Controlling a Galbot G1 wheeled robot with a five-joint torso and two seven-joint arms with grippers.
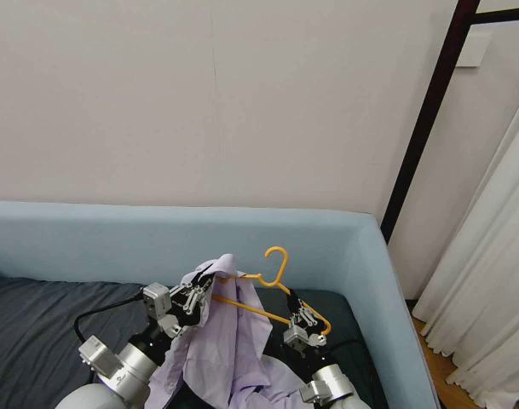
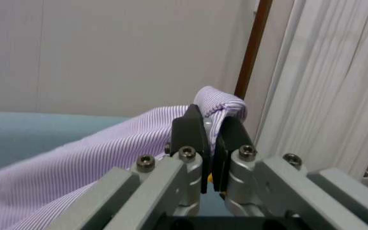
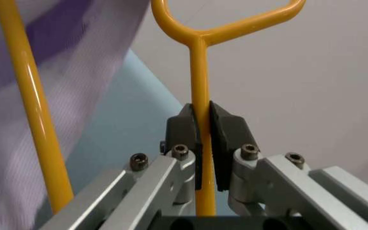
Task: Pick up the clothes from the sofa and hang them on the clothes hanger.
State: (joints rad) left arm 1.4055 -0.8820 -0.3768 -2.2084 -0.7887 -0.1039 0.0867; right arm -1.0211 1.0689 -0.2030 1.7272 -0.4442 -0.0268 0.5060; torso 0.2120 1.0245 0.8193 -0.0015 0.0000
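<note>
Right wrist view: hanger (image 3: 199,96) between fingers (image 3: 184,130)

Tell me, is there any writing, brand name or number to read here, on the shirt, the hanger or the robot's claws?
No readable text anywhere.
The striped lilac shirt pinched in the left gripper shows no label or print.
The yellow hanger clamped in the right gripper is plain.
The light blue sofa and the wall carry no sign.
</note>
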